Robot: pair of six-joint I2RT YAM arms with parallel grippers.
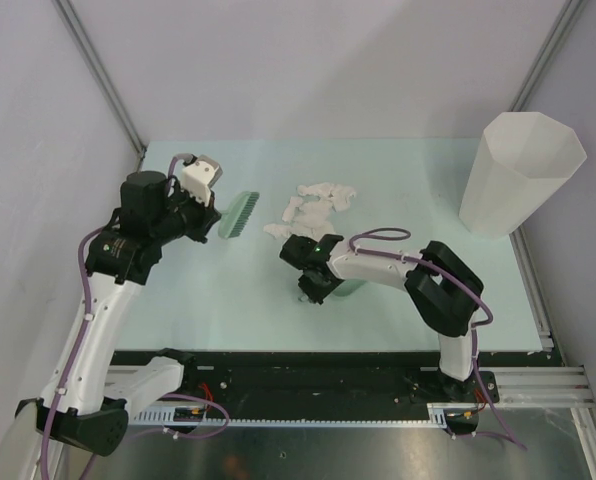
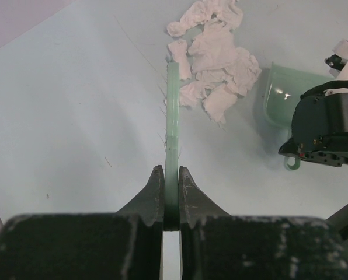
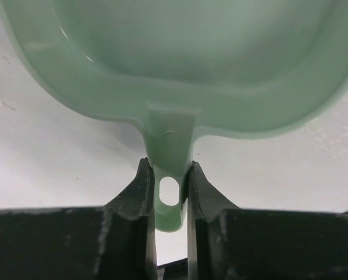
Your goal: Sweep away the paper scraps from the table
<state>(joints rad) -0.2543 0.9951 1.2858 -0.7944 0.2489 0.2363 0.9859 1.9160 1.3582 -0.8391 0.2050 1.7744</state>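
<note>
Several crumpled white paper scraps (image 1: 313, 205) lie bunched on the pale mint-green table (image 1: 228, 300); they also show in the left wrist view (image 2: 218, 52). My left gripper (image 1: 206, 218) is shut on a green brush (image 1: 240, 214), seen edge-on in its wrist view (image 2: 172, 116), held up above the table. My right gripper (image 1: 308, 285) is shut on the handle of a green dustpan (image 1: 350, 289). The pan (image 3: 185, 52) fills the right wrist view and lies near the scraps in the left wrist view (image 2: 285, 96). It looks empty.
A tall white faceted bin (image 1: 519, 173) stands at the table's back right corner. Grey walls close in the left, back and right sides. A black rail (image 1: 318, 375) runs along the near edge by the arm bases.
</note>
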